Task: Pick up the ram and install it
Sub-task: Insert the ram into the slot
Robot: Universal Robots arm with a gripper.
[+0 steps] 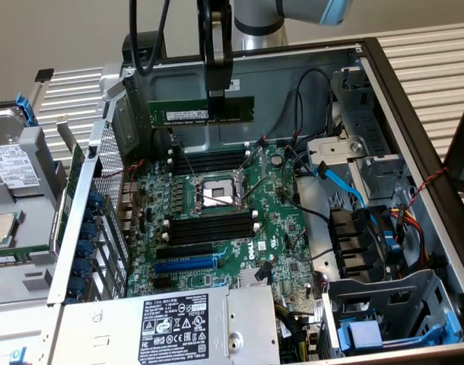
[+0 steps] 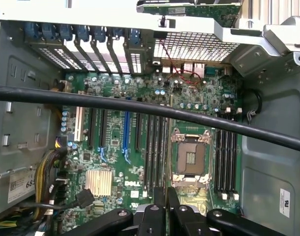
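The ram [image 1: 179, 112] hangs level over the far end of the motherboard [image 1: 281, 228]. Its long axis runs from the exterior view's left to its right, with the flat face and white label toward that camera. I see the gripper [image 1: 216, 94] pinched almost shut on its upper edge, just right of the middle. The black slots [image 1: 209, 228] lie well below it.

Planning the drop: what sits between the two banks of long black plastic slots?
The square, silver-framed processor socket sits there, as the exterior view and the wrist view both show.
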